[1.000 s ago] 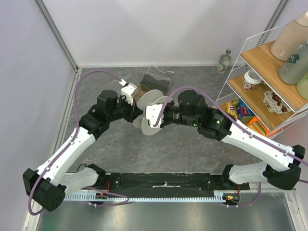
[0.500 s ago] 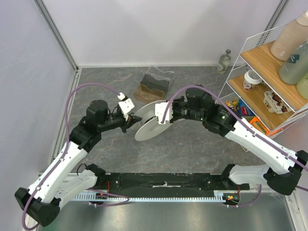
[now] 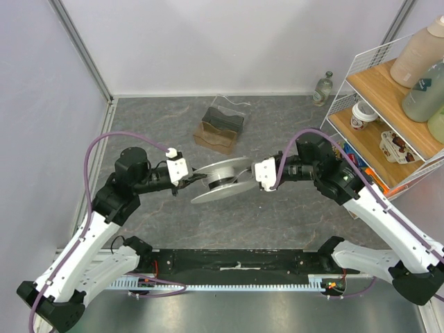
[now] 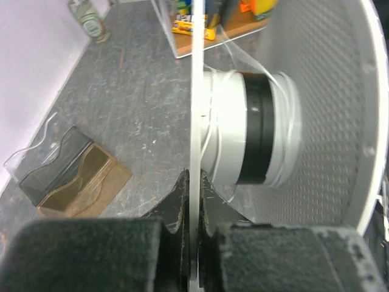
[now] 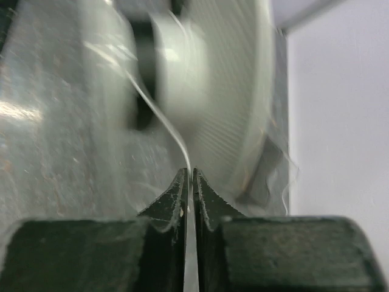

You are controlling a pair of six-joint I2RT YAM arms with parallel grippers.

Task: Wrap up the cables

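Notably, the right wrist view is blurred. The left gripper (image 4: 193,204) jaws pinch the reel (image 4: 316,121) by its flange edge. The right gripper (image 5: 188,188) jaws pinch the cables (image 5: 155,106), a thin strand running to the reel's core. Labels on the shelf (image 3: 378,87) are unreadable.

Grey stone-patterned bench (image 3: 291,222) with a brown and clear plastic case (image 3: 220,126) at the back and a small glass bottle (image 3: 322,89) in the far right corner.

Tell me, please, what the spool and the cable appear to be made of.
Spool: probably plastic, matte white; its flange shows a fine moulded grid. Cable: thin, glossy, translucent white strand, perhaps nylon or coated wire; it glints and curves smoothly.
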